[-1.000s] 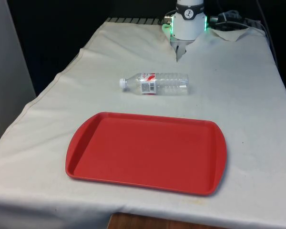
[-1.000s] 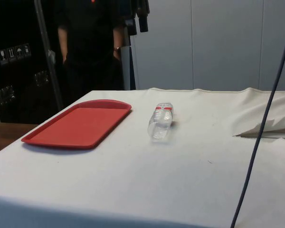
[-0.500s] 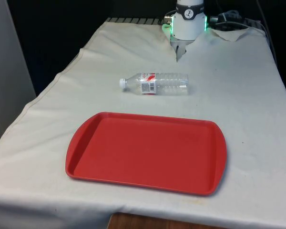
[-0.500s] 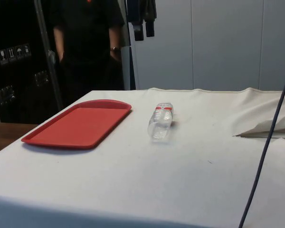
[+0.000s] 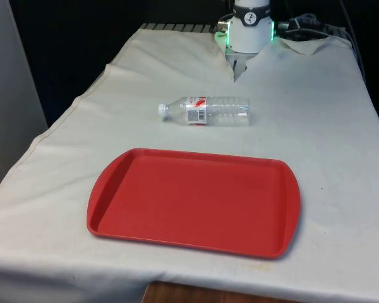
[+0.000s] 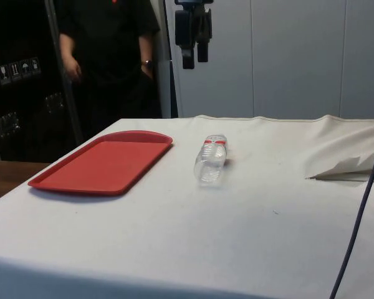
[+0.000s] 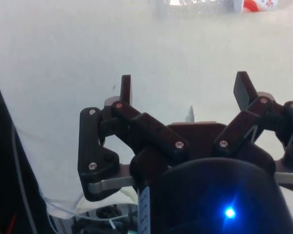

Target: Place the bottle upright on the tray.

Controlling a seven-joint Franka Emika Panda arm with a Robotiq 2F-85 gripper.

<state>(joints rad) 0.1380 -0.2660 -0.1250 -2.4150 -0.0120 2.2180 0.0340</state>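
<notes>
One clear bottle [image 5: 205, 110] lies on its side on the table [image 5: 328, 139], between the red tray [image 5: 194, 202] and the far edge, cap toward the front view's left. The tray sits by the near edge. High above the cloth, the gripper [image 6: 195, 55] hangs with fingers [image 7: 125, 87] spread apart, holding nothing. To grasp well, I judge it should descend over the bottle's middle, fingers straddling the barrel across its length, so it can tip upright cleanly.
</notes>
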